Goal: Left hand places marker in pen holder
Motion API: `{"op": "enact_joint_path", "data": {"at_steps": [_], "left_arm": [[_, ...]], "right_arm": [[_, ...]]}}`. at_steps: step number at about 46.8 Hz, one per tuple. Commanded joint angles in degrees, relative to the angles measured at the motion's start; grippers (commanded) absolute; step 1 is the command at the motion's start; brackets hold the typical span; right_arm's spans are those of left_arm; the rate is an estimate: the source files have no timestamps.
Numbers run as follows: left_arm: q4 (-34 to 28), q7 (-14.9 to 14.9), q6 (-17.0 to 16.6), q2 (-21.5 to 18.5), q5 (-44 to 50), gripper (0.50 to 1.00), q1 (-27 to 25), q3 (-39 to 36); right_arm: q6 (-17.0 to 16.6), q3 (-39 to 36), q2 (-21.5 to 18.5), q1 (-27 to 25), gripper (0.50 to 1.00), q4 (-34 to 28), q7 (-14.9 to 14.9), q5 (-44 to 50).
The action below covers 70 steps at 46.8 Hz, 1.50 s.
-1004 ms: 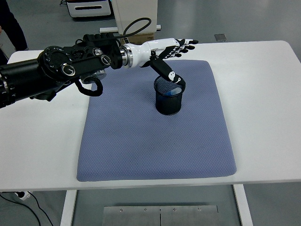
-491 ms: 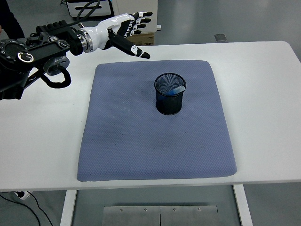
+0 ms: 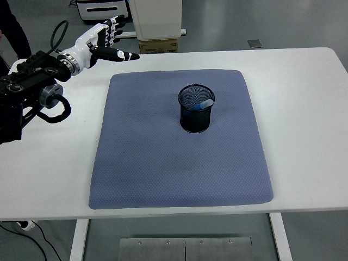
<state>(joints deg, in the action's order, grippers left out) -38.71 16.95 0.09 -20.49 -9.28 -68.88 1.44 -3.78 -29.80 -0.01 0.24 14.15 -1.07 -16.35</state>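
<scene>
A black mesh pen holder (image 3: 196,115) stands upright on the blue-grey mat (image 3: 163,163), a little right of the mat's middle. A marker with a light blue end (image 3: 205,103) leans inside it, its tip just at the rim. My left hand (image 3: 106,43) is far off at the table's back left, above the bare tabletop beyond the mat's corner. Its white and black fingers are spread and hold nothing. The right arm is out of view.
The white table (image 3: 304,109) runs wide around the mat. Behind its far edge stand a cardboard box (image 3: 157,45) and white equipment (image 3: 100,8). A person's dark clothing (image 3: 12,24) shows at the top left corner.
My left hand has drawn back from the pen holder toward the back left, leaving the marker in the holder. The arm has withdrawn toward the left edge.
</scene>
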Motion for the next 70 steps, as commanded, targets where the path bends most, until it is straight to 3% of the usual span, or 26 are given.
{"op": "enact_joint_path", "data": {"at_steps": [1, 4, 15, 25, 38, 52, 70], "left_arm": [[0.0, 0.3, -1.6, -0.4, 0.0, 1.000, 1.3, 0.5], [0.2, 0.3, -1.8, -2.5, 0.0, 1.000, 1.7, 0.5], [0.2, 0.3, -1.8, -4.2, 6.3, 1.000, 3.4, 1.4], [0.1, 2.4, -1.4, -5.1, 10.5, 1.000, 5.9, 1.9], [0.0, 2.5, -1.0, -4.8, 10.8, 1.000, 8.1, 5.2], [-0.1, 2.2, 7.2, -4.6, 12.4, 1.000, 15.3, 16.8], [0.0, 2.1, 9.7, -4.7, 15.5, 1.000, 19.9, 23.2]], "right_arm": [[0.0, 0.0, 0.0, 0.0, 1.000, 0.0, -0.1, 0.0], [0.0, 0.0, 0.0, 0.0, 1.000, 0.0, 0.0, 0.0], [0.0, 0.0, 0.0, 0.0, 1.000, 0.0, -0.1, 0.0], [0.0, 0.0, 0.0, 0.0, 1.000, 0.0, 0.0, 0.0], [0.0, 0.0, 0.0, 0.0, 1.000, 0.0, 0.0, 0.0], [0.0, 0.0, 0.0, 0.0, 1.000, 0.0, 0.0, 0.0], [0.0, 0.0, 0.0, 0.0, 1.000, 0.0, -0.1, 0.0]]}}
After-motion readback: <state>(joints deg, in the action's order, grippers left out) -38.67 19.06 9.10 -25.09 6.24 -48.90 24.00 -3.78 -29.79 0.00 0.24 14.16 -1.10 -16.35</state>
